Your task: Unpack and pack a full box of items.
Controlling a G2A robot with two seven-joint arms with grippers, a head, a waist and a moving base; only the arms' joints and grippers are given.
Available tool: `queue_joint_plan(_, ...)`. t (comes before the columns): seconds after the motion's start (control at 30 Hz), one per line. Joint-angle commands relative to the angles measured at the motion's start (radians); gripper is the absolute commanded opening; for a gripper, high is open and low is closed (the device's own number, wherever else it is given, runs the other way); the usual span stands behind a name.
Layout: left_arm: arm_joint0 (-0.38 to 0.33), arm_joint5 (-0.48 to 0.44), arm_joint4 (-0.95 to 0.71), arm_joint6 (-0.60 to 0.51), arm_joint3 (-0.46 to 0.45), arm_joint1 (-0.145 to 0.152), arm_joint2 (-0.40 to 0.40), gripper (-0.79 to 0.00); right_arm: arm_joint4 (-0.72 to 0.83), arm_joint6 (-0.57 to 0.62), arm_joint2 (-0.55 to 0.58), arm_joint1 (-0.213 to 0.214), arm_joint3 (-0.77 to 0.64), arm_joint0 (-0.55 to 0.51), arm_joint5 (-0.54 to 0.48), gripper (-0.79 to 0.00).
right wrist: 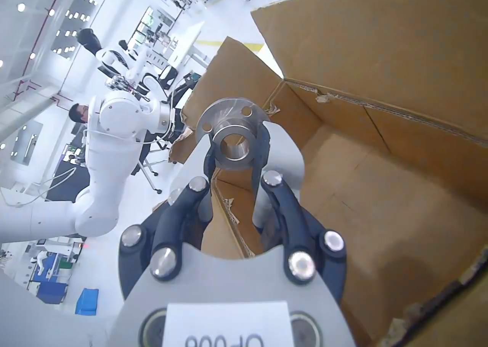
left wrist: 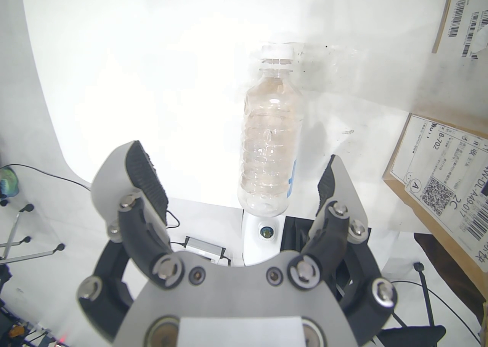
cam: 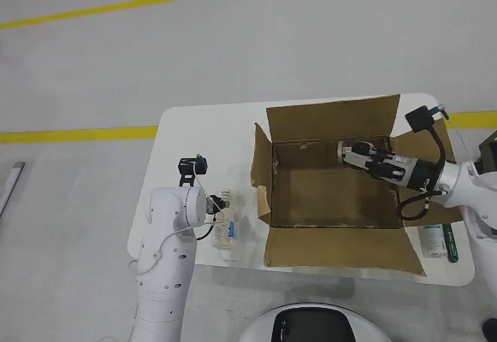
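We see the left pincer (left wrist: 234, 158) with its two fingers spread wide and nothing between the pads (left wrist: 146, 177). It hangs over the bench (left wrist: 133, 39), close to the near edge. The clear plastic bottle (left wrist: 270, 142) lies on the bench just under and ahead of this pincer. Its base is between the two spread fingers, closer to one of them, and its white cap points away from the pincer. The fingers do not touch the bottle. In the top view the same bottle (cam: 224, 231) lies beside the left pincer (cam: 220, 208), well apart from the cardboard box (cam: 334, 248).

The right pincer (right wrist: 236, 146) is pressed together on a metal flange (right wrist: 232, 135). It pinches the short neck of the flange, and the round plate with bolt holes faces away from the wrist. In the top view the right pincer (cam: 355, 154) holds this piece over the open box, near the far wall. The brown floor of the box (right wrist: 381, 188) is below the pincer, and the open flaps stand around it.

Outside the box, on the bench (cam: 205, 145) and nearer to the robot than the right pincer, lie a pale tube-like thing (cam: 434, 241) and a dark green pen-like thing (cam: 450, 243), side by side.
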Motion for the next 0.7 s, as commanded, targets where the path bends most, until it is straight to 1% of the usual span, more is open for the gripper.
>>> queue_joint_plan(0.0,0.0,0.0,0.0,0.0,0.0,0.0,0.0,0.0,-0.001,0.0,0.0,0.0,0.0,0.0,0.001,-0.785)
queue_joint_plan(0.27,0.0,0.0,0.0,0.0,0.0,0.0,0.0,0.0,-0.002,-0.005,-0.001,0.0,-0.002,-0.002,0.001,-0.785)
queue_joint_plan(0.4,0.0,0.0,0.0,0.0,0.0,0.0,0.0,0.0,-0.008,-0.059,0.002,0.004,-0.035,-0.014,0.004,-0.785)
queue_joint_plan(0.53,0.0,0.0,0.0,0.0,0.0,0.0,0.0,0.0,0.003,-0.088,0.083,0.016,-0.081,-0.022,0.005,-0.785)
queue_joint_plan(0.67,0.0,0.0,0.0,0.0,0.0,0.0,0.0,0.0,-0.046,-0.117,0.227,0.033,-0.143,-0.042,0.021,-0.785)
